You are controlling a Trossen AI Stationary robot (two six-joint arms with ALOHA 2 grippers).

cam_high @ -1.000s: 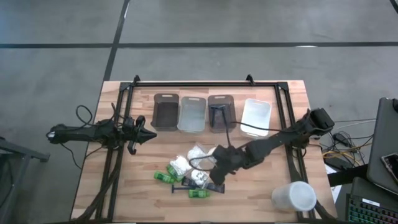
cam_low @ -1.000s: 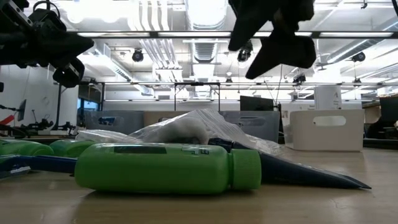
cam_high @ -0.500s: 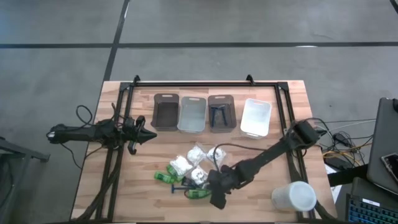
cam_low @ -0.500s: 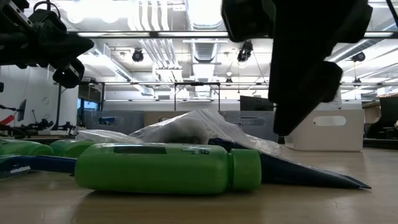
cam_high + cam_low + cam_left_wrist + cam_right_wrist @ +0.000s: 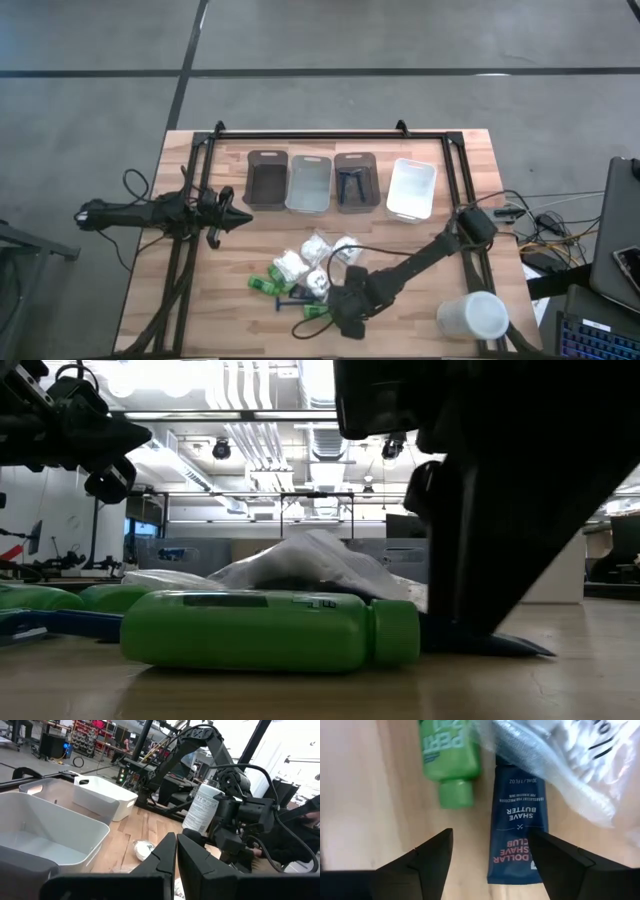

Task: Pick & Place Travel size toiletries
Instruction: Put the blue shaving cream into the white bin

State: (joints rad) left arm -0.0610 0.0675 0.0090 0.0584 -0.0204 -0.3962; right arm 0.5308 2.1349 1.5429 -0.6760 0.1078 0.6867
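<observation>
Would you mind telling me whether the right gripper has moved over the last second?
Yes. In the high view, the right gripper has travelled away from the row of bins toward the table's near edge, and now hangs open over the dark blue tube.

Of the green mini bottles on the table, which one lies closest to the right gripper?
The green bottle at the pile's front edge, lying on its side beside the dark blue tube under the open right gripper. The other green bottles lie farther left.
</observation>
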